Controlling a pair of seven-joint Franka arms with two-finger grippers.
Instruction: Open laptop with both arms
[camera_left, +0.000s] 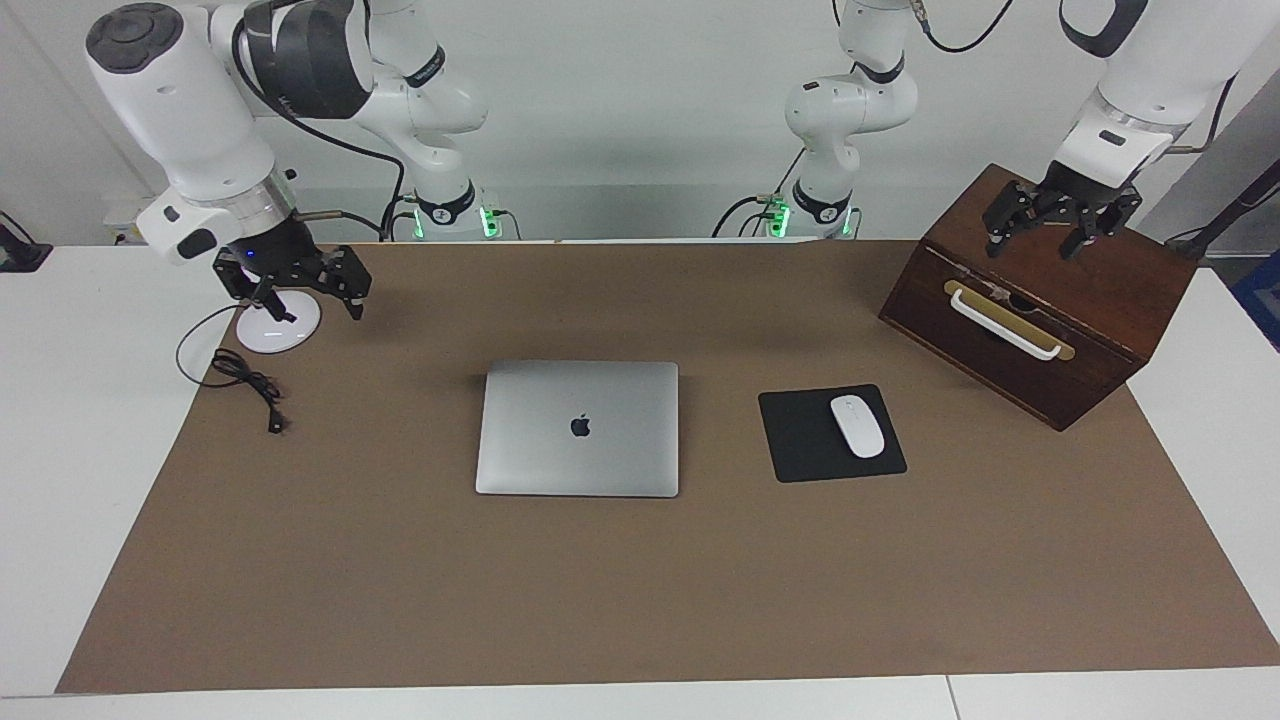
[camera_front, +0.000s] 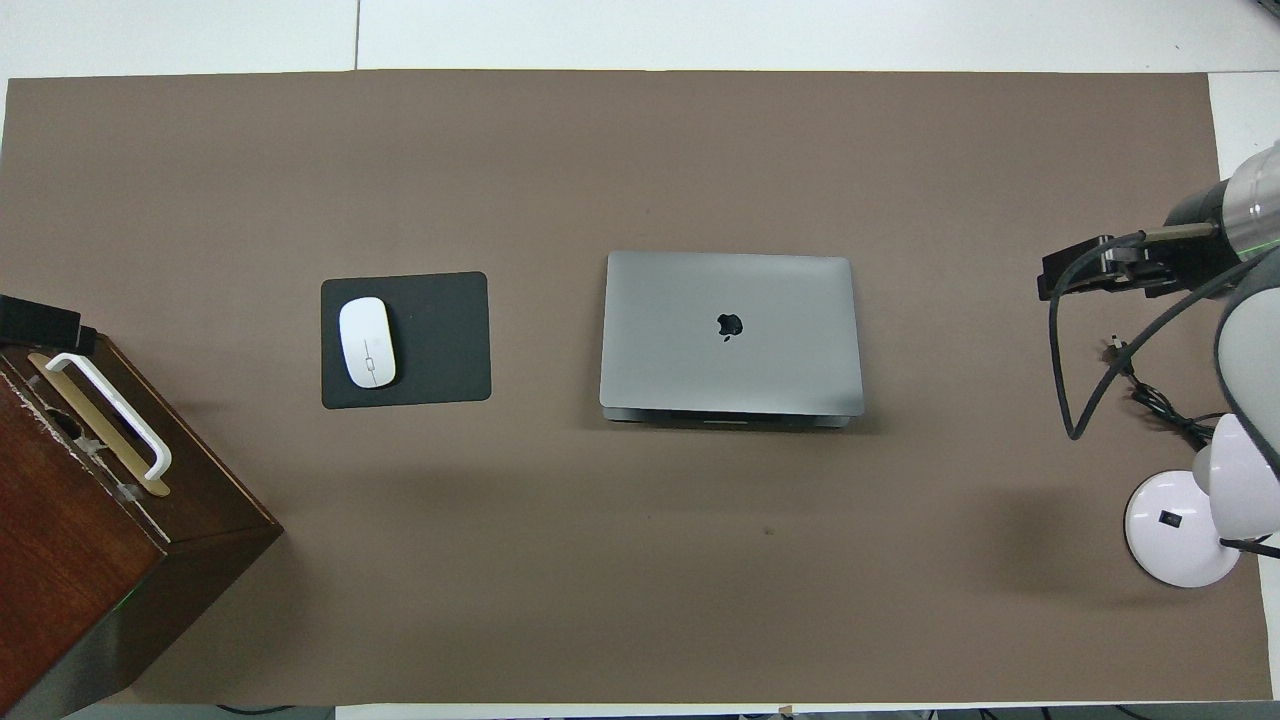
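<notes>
The laptop lies shut and flat in the middle of the brown mat, its silver lid with the dark apple logo facing up. Nothing touches it. My left gripper hangs open and holds nothing over the top of the wooden box, toward the left arm's end of the table. Well to the side of a white round base at the right arm's end hangs my right gripper, open with nothing between its fingers. Both grippers are well clear of the laptop.
A black mouse pad carrying a white mouse lies beside the laptop, toward the left arm's end. The wooden box has a white handle. The white round base trails a black cable.
</notes>
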